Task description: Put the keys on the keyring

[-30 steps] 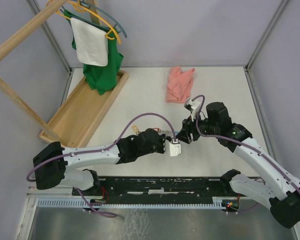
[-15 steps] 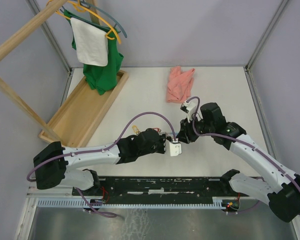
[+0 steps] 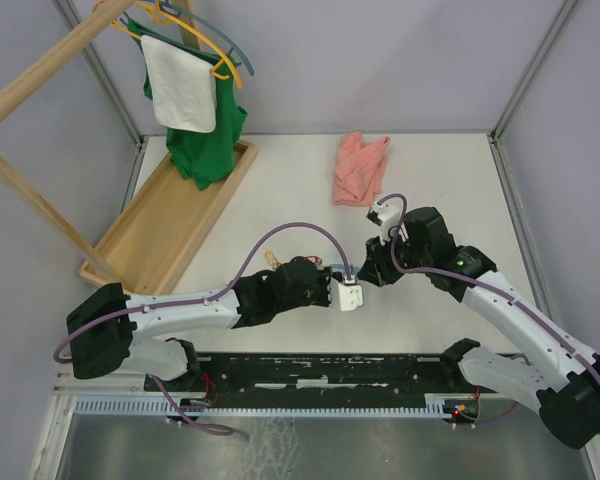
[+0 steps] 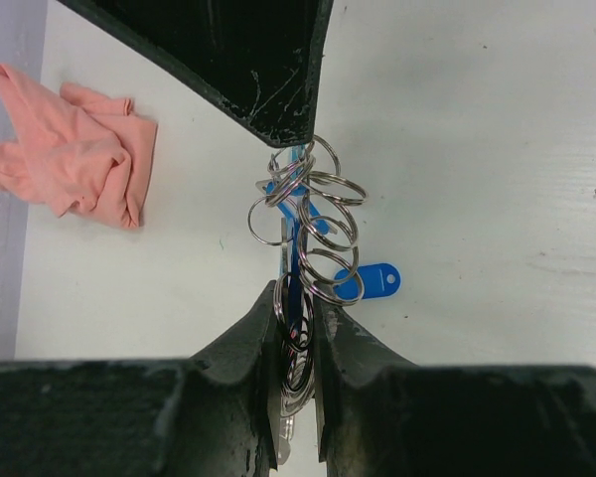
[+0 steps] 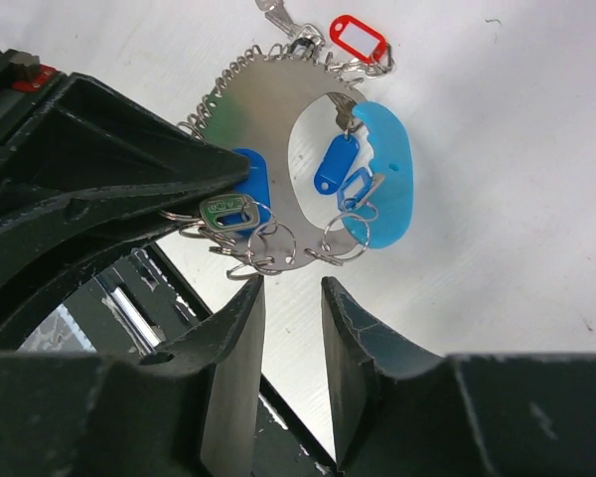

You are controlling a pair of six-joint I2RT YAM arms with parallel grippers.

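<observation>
Keyring (image 5: pixel 268 94) between my left gripper (image 4: pixel 296 303) and right gripper (image 5: pixel 291 288); cloth (image 3: pixel 360 170) behind them; tray (image 3: pixel 170 225) far left.

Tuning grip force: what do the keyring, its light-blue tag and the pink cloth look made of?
The keyring looks like metal: silvery, with a brushed sheen and reflections. The light-blue tag is probably plastic: smooth, even colour. The pink cloth is soft fabric: matte, crumpled into folds.

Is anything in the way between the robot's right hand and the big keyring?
No, nothing I can see. In the right wrist view, only bare table shows between the open right hand and the keyring. The left hand holds the keyring from the side, out of the way.
</observation>
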